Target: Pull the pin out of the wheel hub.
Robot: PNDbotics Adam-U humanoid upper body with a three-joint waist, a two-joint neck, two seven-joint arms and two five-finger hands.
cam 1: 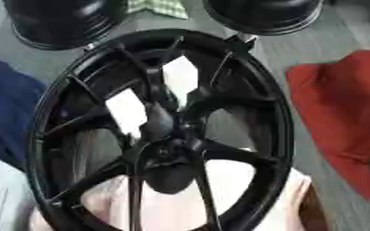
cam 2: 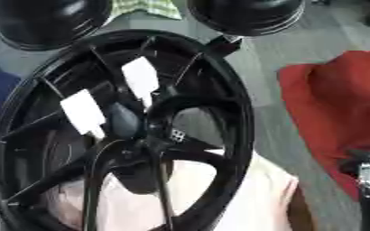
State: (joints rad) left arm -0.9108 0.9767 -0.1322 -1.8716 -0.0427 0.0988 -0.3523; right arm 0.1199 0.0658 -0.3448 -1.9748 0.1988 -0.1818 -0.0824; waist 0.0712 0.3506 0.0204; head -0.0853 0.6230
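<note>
Wheel hub [cam 1: 171, 151]: centre of a black spoked wheel [cam 2: 239, 113], tilted and filling most of both views, resting on a pale pink cloth [cam 2: 219, 189] at the near edge.
Pin: not clearly made out; possibly the small pale square spot [cam 2: 178, 134] just right of the hub centre, in the right eye view.
White patches [cam 2: 83, 113]: two, seen between the far-left spokes; nature unclear.
Right hand [cam 2: 365, 173]: dark with a silver part, at the near right edge of the right eye view, well apart from the hub; cannot tell whether open or closed.
Left hand: in neither view.
Progress: judged not yet started; nothing touching the hub, nothing pulled free lying in sight.
Left to do: reach to the hub, grip the pin, draw it straight out.
Containers: none certain; two black round bodies [cam 1: 62, 20] at the far edge, no opening or contents showing.
Surroundings: red cloth [cam 1: 342, 113] at right, blue cloth [cam 1: 6, 113] at left, grey carpeted floor between.
</note>
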